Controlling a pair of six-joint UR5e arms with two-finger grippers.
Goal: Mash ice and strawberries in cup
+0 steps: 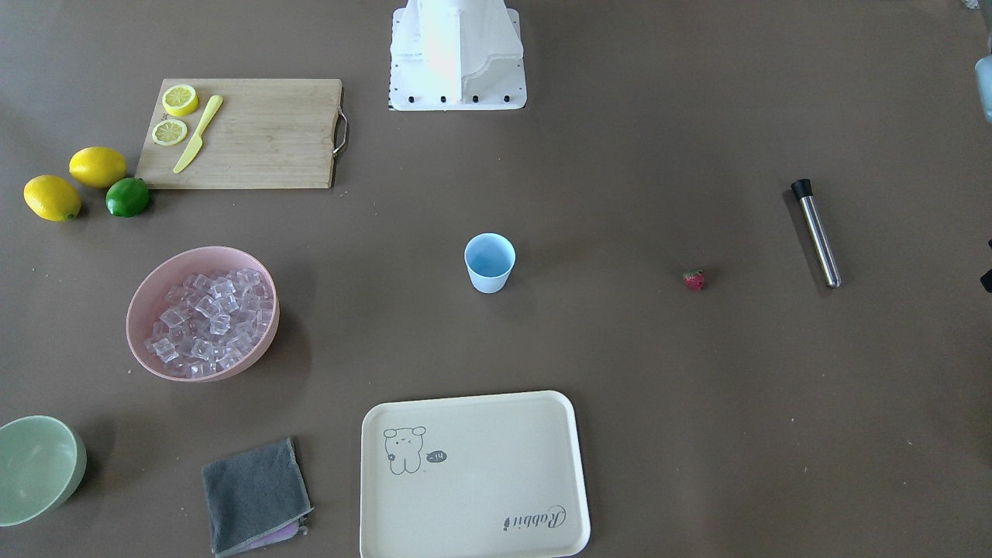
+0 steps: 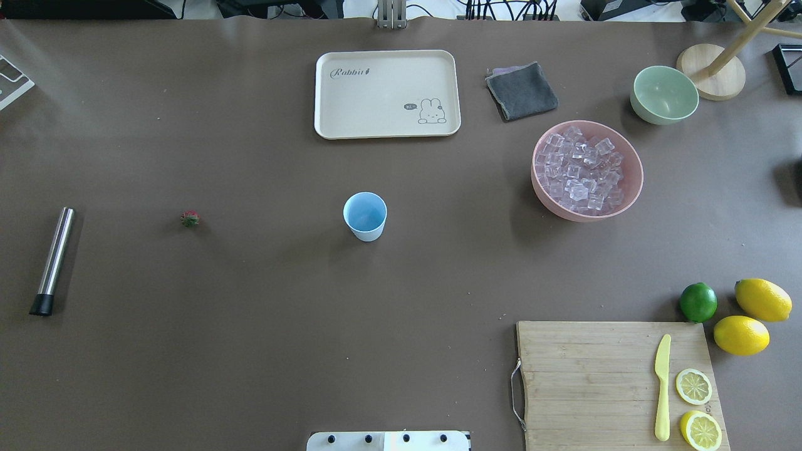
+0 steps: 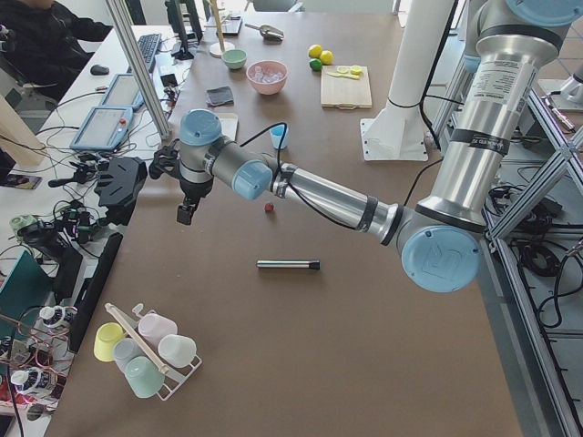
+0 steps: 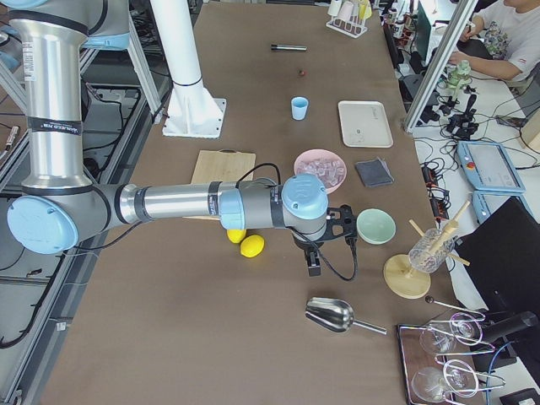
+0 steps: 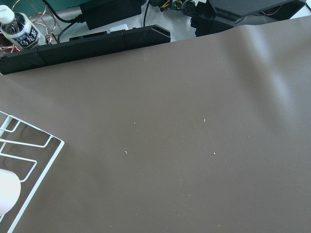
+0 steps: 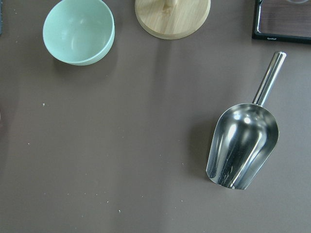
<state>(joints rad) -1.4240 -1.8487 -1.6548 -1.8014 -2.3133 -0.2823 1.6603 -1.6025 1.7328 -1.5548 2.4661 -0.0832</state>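
While both arms reach out over opposite ends of the surface (image 2: 250,326), the cup (image 2: 364,216) stands upright near its middle, apart from everything else. Seen from the overhead camera, the strawberry (image 2: 190,218) lies on the brown cover well to the left of the cup. Farther left still, a steel muddler (image 2: 55,254) with a black tip lies flat. The ice (image 2: 579,169) is heaped in a pink bowl (image 2: 586,216) well to the right of the cup.

At the far side sits a cream tray (image 2: 376,106) with a rabbit drawing. A grey cloth (image 2: 521,91) lies just right of it, and a pale green bowl (image 2: 664,94) farther right. At the near right, a wooden cutting board (image 2: 589,376) carries a yellow knife (image 2: 662,388) and two lemon slices (image 2: 693,386). Two whole lemons (image 2: 741,334) and a lime (image 2: 698,302) lie just beyond its far right corner.

The left claw (image 3: 185,215) hangs above the left end, toward the far edge. Its wrist camera looks on brown cover and the corner of a white wire rack (image 5: 31,127). The right claw (image 4: 313,267) hangs at the right end, near the green bowl and a steel scoop (image 6: 243,150) lying on the surface. Only the side cameras show either claw, so I cannot tell how far each is open, but neither grips anything.
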